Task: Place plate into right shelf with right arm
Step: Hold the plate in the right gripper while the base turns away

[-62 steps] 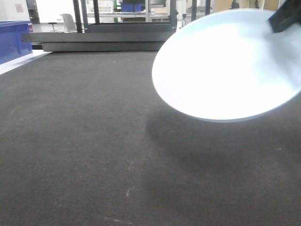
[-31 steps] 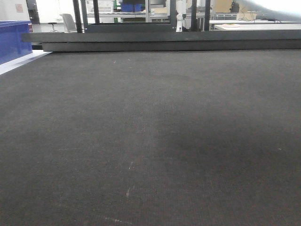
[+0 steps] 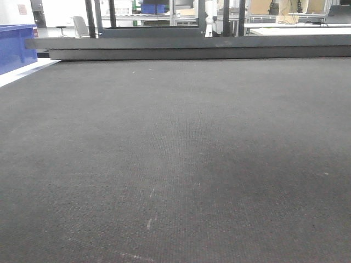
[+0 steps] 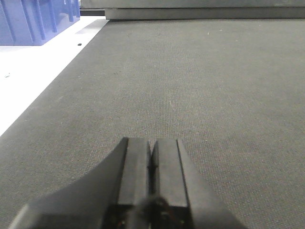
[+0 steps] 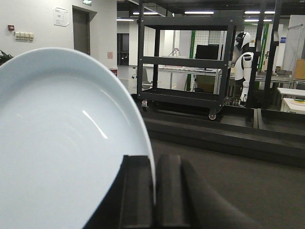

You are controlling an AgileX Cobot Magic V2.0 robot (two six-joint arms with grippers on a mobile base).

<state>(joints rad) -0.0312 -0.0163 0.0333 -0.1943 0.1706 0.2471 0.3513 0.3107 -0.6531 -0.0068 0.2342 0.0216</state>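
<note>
Gone from my front view: the plate (image 5: 62,143) has lifted clear out of frame. My right gripper (image 5: 154,164) is pinching its rim, holding it up off the worktop (image 3: 175,164). The left gripper (image 4: 151,148) is clamped on nothing, near the left edge. A blue bin (image 3: 15,46) sits at the far left corner, and a black cart (image 5: 183,62) stands beyond the far edge.

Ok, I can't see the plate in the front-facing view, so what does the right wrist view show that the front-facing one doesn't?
Only the right wrist view: the plate, gripped at its rim by the right pincer. Only the front-facing view: a blue bin at the far left. Both: the dark grey mat, a black cart and part of a white humanoid robot behind.
</note>
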